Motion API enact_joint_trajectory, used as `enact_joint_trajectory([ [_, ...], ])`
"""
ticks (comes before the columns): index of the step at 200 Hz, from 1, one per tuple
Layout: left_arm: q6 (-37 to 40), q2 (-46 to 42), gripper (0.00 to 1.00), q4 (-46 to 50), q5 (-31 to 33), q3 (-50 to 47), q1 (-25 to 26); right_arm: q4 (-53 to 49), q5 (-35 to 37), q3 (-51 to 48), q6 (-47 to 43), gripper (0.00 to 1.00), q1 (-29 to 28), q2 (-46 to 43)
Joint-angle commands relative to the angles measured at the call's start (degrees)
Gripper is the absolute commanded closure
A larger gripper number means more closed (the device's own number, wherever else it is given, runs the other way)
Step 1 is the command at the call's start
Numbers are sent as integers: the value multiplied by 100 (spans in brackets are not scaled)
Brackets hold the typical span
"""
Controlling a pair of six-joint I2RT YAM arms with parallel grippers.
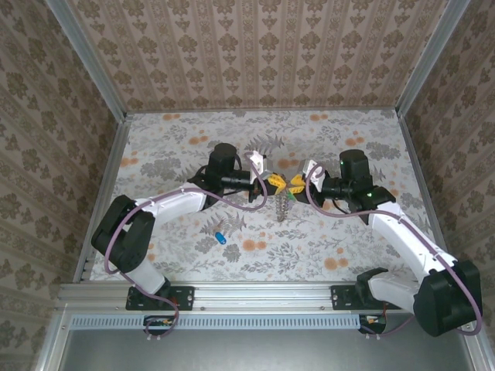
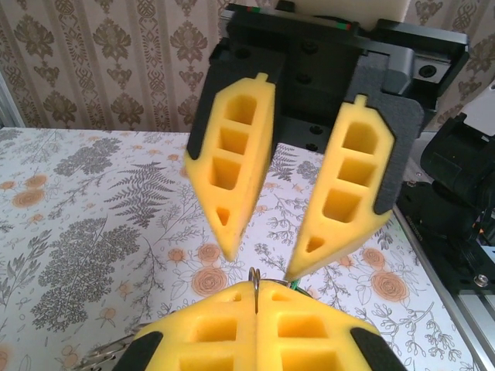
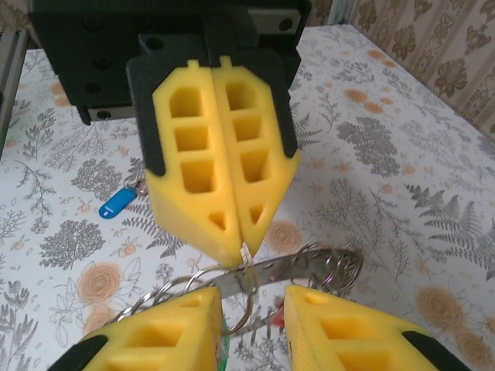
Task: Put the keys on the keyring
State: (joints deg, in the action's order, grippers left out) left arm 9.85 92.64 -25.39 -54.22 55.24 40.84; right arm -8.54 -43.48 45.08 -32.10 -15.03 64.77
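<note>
Left tool (image 1: 272, 183) is pinched tight on the thin silvery keyring (image 2: 254, 282) mid-table (image 1: 348, 247), with the right tool (image 1: 296, 184) spread just beside it. The blue-headed key (image 1: 220, 236) sits near-left on the table.

Left arm (image 1: 174, 203) and right arm (image 1: 410, 236) are built of white links, black joints; purple cables (image 1: 315, 202) routed alongside; yellow pocketed fingers (image 3: 201, 154) black-backed.
</note>
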Motion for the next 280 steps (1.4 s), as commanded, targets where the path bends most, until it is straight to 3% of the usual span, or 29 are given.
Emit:
enact_joint_trajectory([
  [1, 62, -123, 100, -124, -136, 34, 38, 415, -292, 172, 228, 73, 33, 163],
  [51, 45, -127, 100, -154, -137, 39, 56, 337, -326, 246, 110, 77, 30, 428],
  [67, 44, -128, 100, -173, -158, 30, 55, 303, -361, 251, 48, 83, 29, 481],
  [112, 42, -127, 100, -259, -238, 7, 60, 284, -398, 282, -23, 81, 37, 575],
  [130, 32, -131, 100, -273, -268, 6, 62, 248, -442, 306, -69, 84, 60, 632],
  [143, 23, -133, 100, -302, -289, -5, 58, 197, -459, 348, -93, 93, 70, 676],
  [178, 34, -167, 100, -278, -270, -42, 51, 67, -395, 434, -162, 100, 85, 653],
  [202, 317, -237, 100, 311, -226, 61, 9, -265, -254, 573, -259, 100, 72, 529],
  [212, 610, -280, 91, 859, -96, 141, 11, -480, -179, 642, -324, 100, 69, 480],
  [245, 1486, -300, 80, 2501, 347, 577, 20, -1115, 325, 867, -574, 100, -83, 396],
  [280, 1721, -302, 71, 2943, 494, 816, 20, -1361, 551, 958, -689, 100, -213, 330],
])
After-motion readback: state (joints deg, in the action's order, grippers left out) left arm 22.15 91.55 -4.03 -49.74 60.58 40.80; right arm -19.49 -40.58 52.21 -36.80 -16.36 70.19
